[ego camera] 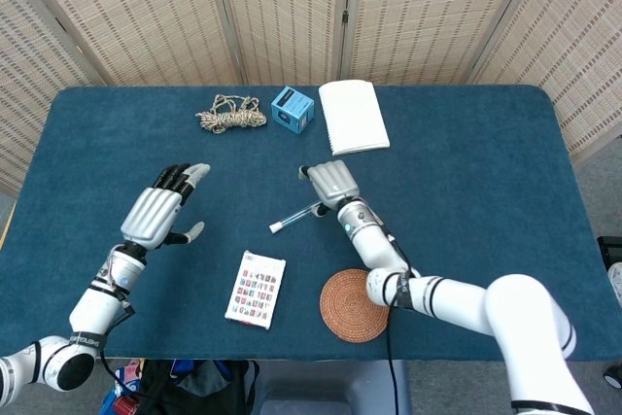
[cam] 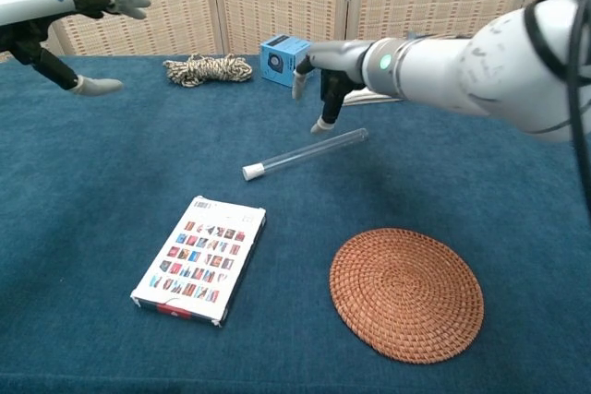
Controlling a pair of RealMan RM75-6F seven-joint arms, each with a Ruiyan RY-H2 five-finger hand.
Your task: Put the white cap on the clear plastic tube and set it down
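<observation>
Staged test station, lab-type. A table under dark blue cloth (ego camera: 466,162) stands enclosed by woven folding screens (ego camera: 292,7). Unrelated props lie spread across it.

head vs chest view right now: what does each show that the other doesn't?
Only the head view: the white notepad in full and the back of the left hand, fingers spread, holding nothing. Only the chest view: the clear gap between the right hand and the capped tube, which lies flat on the table. Both show the tube, card pack, woven coaster, rope and blue box.
</observation>
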